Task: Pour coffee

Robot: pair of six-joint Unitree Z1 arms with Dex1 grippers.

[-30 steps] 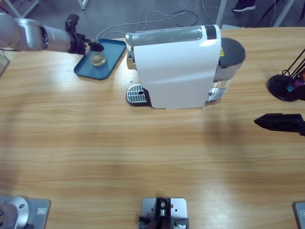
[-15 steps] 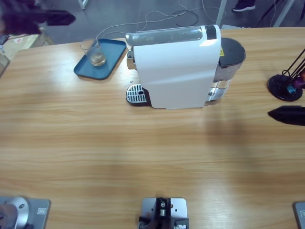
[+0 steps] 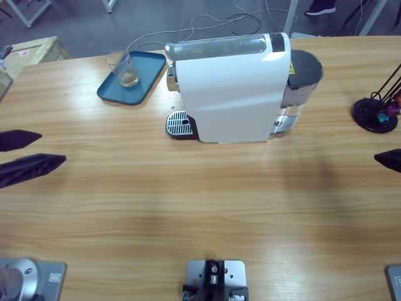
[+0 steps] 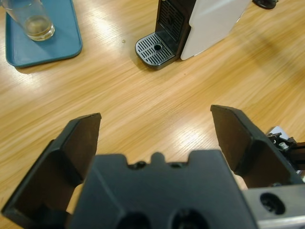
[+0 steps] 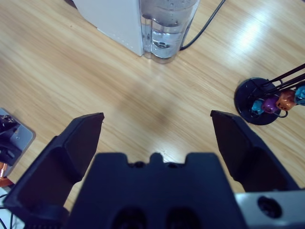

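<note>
Left pincer (image 4: 155, 138) hangs wide over bare worktop (image 3: 188, 207), nothing between its jaws; in the high view it shows as two black tips (image 3: 28, 153) at the 9 o'clock edge. Right pincer (image 5: 157, 133) likewise wide and empty; the high view catches only one black tip (image 3: 390, 159) at 3 o'clock.

Around, near to far: open wood in front of both pincers, nothing lying between either one and the machine. White coffee machine (image 3: 229, 88) stands past the worktop's middle toward 12 o'clock, its perforated drip grille (image 3: 178, 123) at its 9 o'clock side, bare. Beyond it, at 10 o'clock, a blue tray (image 3: 145, 70) carries a clear glass (image 3: 126, 69), upright on the tray's far half. A black capsule stand (image 3: 374, 114) sits at 3 o'clock, well apart from the machine.

View differences: the left wrist view shows the machine's dark front recess above the grille (image 4: 156, 48) and the glass (image 4: 29, 19) from the side. The right wrist view shows the clear water tank (image 5: 167, 28) at the machine's back, a black cable running from it, and coloured capsules on the stand (image 5: 259, 102).

The coffee (image 4: 37, 24): a shallow, pale tan layer at the bottom of the glass on the tray; faint in the high view (image 3: 129, 78).
</note>
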